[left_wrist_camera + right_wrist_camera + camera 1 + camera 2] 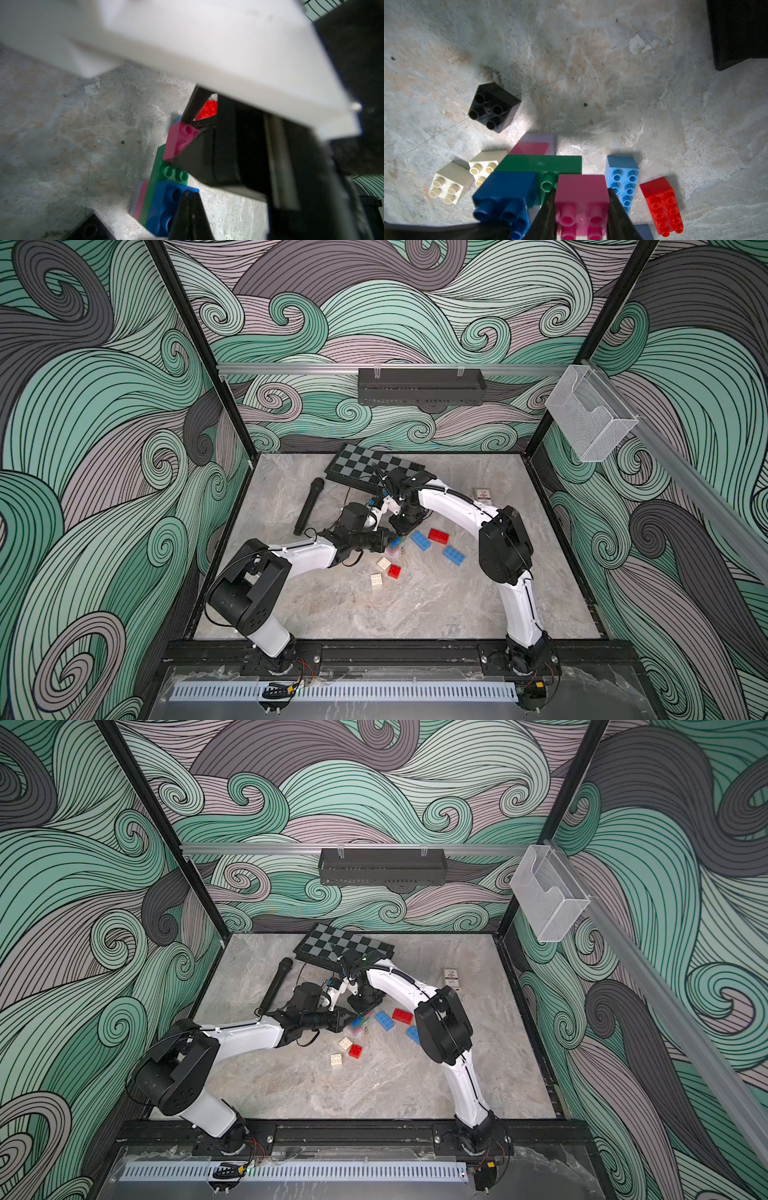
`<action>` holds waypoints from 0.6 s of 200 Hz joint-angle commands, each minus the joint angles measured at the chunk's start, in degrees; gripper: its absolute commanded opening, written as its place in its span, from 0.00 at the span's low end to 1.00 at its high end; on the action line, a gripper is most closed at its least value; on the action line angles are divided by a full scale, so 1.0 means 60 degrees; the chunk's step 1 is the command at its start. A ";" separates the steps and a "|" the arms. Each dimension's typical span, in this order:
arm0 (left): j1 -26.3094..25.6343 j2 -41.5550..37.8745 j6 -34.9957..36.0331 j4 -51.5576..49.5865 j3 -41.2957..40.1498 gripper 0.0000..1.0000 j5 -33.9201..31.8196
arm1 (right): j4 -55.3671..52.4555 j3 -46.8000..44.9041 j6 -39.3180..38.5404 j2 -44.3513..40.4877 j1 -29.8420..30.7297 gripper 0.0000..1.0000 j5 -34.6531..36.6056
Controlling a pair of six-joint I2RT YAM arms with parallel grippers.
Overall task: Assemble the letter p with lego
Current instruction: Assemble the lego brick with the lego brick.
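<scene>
Both top views sit high above the front edge of the table (pixel 332 605), tilted down and far enough off to show 2 whole arms. Each wrist view looks close along its own fingers. The left gripper (pixel 188 195) has a blue brick (pixel 160 207) under its fingertips, and the right gripper (pixel 581 190) has a pink brick (pixel 581 199) between them. Both wrist views share these 2 bricks.

soft even light in both top views; wrist views dimmer, shadowed, blurred up close.
</scene>
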 commanded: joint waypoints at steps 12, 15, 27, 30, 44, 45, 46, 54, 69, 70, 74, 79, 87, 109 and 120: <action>-0.0046 0.0478 -0.0033 -0.1251 -0.0370 0.00 -0.0186 | -0.0671 -0.0397 0.0182 0.0352 0.0234 0.36 -0.0064; -0.0046 0.0468 -0.0036 -0.1252 -0.0363 0.00 -0.0186 | -0.0656 -0.0385 0.0182 0.0343 0.0234 0.37 -0.0061; -0.0046 0.0478 -0.0033 -0.1238 -0.0368 0.00 -0.0186 | -0.0669 -0.0363 0.0197 0.0322 0.0230 0.41 -0.0057; -0.0046 0.0486 -0.0033 -0.1237 -0.0365 0.00 -0.0186 | -0.0659 -0.0348 0.0197 0.0326 0.0233 0.41 -0.0062; -0.0046 0.0481 -0.0040 -0.1237 -0.0366 0.00 -0.0186 | -0.0669 -0.0331 0.0197 0.0305 0.0233 0.45 -0.0050; -0.0046 0.0487 -0.0044 -0.1237 -0.0364 0.00 -0.0179 | -0.0671 -0.0325 0.0197 0.0309 0.0226 0.45 -0.0043; -0.0046 0.0483 -0.0038 -0.1237 -0.0363 0.00 -0.0175 | -0.0665 -0.0321 0.0197 0.0311 0.0230 0.45 -0.0047; -0.0050 0.0488 -0.0037 -0.1238 -0.0363 0.00 -0.0172 | -0.0666 -0.0304 0.0197 0.0286 0.0234 0.46 -0.0047; -0.0050 0.0492 -0.0033 -0.1241 -0.0363 0.00 -0.0172 | -0.0665 -0.0302 0.0211 0.0271 0.0233 0.48 -0.0046; -0.0048 0.0486 -0.0033 -0.1246 -0.0363 0.00 -0.0172 | -0.0669 -0.0303 0.0211 0.0270 0.0233 0.48 -0.0048; -0.0050 0.0489 -0.0036 -0.1238 -0.0364 0.00 -0.0172 | -0.0673 -0.0286 0.0211 0.0270 0.0228 0.48 -0.0057; -0.0050 0.0482 -0.0034 -0.1237 -0.0363 0.00 -0.0172 | -0.0665 -0.0290 0.0211 0.0278 0.0234 0.49 -0.0063; -0.0047 0.0492 -0.0035 -0.1237 -0.0373 0.00 -0.0172 | -0.0664 -0.0289 0.0211 0.0258 0.0234 0.49 -0.0050; -0.0046 0.0519 -0.0046 -0.1237 -0.0355 0.00 -0.0157 | -0.0661 -0.0268 0.0211 0.0232 0.0226 0.49 -0.0062; -0.0046 0.0515 -0.0037 -0.1237 -0.0348 0.00 -0.0157 | -0.0671 -0.0270 0.0197 0.0228 0.0234 0.49 -0.0055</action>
